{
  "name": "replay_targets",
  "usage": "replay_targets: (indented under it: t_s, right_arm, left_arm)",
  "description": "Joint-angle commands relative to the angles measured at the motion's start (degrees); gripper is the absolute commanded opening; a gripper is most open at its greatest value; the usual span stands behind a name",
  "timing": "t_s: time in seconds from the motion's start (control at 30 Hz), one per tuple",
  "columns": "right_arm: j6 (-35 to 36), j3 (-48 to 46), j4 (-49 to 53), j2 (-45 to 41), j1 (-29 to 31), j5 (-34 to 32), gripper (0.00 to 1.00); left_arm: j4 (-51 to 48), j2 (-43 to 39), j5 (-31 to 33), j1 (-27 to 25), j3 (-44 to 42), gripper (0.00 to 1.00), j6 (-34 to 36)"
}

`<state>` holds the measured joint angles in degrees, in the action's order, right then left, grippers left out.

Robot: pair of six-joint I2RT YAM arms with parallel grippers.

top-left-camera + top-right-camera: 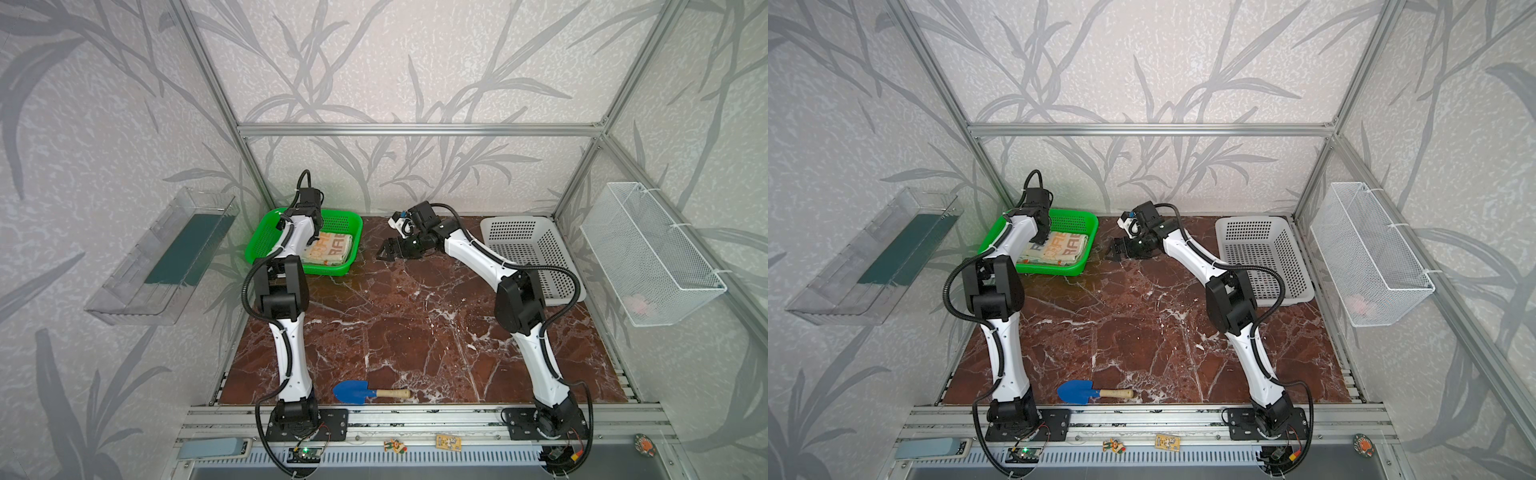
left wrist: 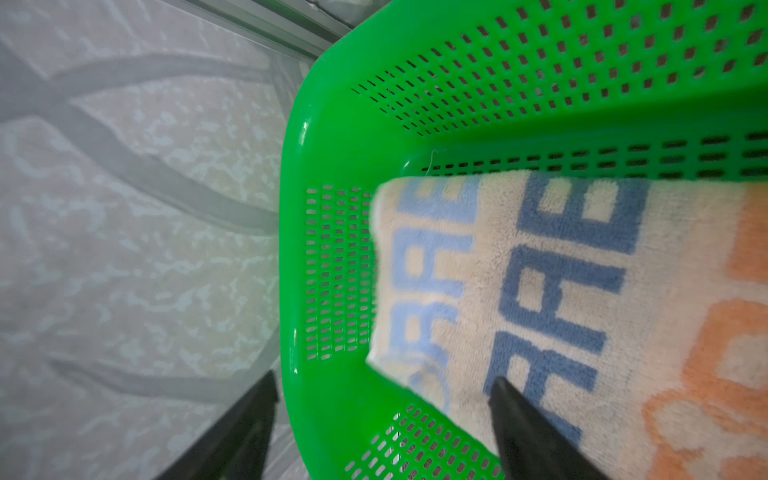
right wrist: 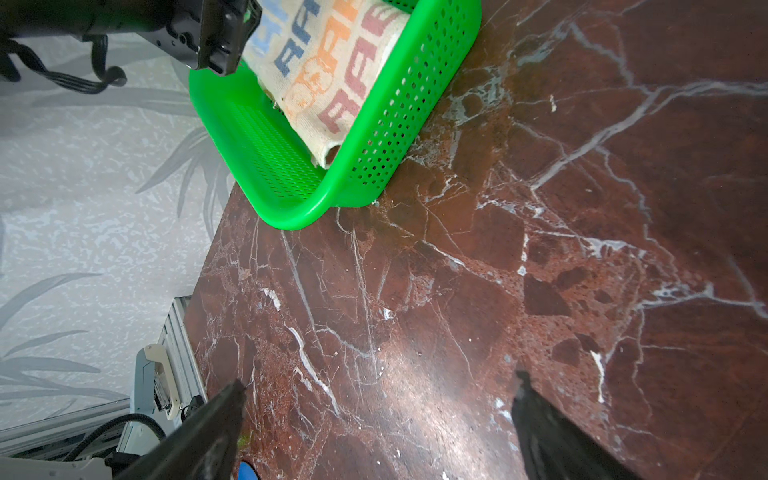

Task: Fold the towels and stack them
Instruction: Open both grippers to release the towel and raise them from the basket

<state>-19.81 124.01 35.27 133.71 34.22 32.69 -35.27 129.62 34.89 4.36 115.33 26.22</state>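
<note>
I read the left pincer (image 2: pixel 383 377) as open, jaws spread wide over the left side of the green perforated plastic basket (image 2: pixel 332 124). One finger is above the folded cream terry towel with blue and orange block lettering (image 2: pixel 582 291), the other outside the rim. I cannot tell contact. The towel lies flat inside the basket, back left on the red-brown marble bench (image 1: pixel 415 332). The right pincer (image 3: pixel 379 380) is open too, holding nothing, over bare bench just right of the basket and apart from the towel.
</note>
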Motion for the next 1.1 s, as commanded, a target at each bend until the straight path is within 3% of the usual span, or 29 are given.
replay_targets:
  t_s: [0.0,0.13,0.27,0.4,0.63,0.7,1.07]
  right_arm:
    - [0.53,1.77,1.09,-0.86,-0.20,1.00,0.99]
    - [1.01,0.97,1.24,-1.87,-0.45,0.62,0.99]
    - [-0.11,-1.59,-0.75,-3.05,-1.45,1.12,0.99]
    - [-0.82,-3.64,-2.19,-3.49,-2.00,1.64,0.99]
    - [-0.83,-8.74,-4.74,-5.24,-2.57,1.98,0.99]
    - [-1.41,-10.32,-5.97,-5.69,-2.89,2.37,0.99]
    - [-1.77,-14.40,-8.04,-7.70,-3.72,2.83,0.99]
  left_arm:
    - [0.40,-2.79,0.34,0.20,0.49,0.99,-2.92]
    - [-0.01,-7.46,-7.33,-0.05,-0.15,0.99,-10.94]
    - [1.03,-11.36,-20.06,-0.31,-3.92,0.99,-22.01]
    - [1.17,-10.85,-28.00,-0.91,-6.46,0.99,-30.37]
    - [-0.68,-5.45,-32.79,-2.60,-5.41,0.99,-34.79]
    - [-1.18,-3.76,-37.10,-2.48,-4.69,0.99,-34.27]
    - [-5.12,0.78,-39.10,-2.35,-2.72,0.99,-37.11]
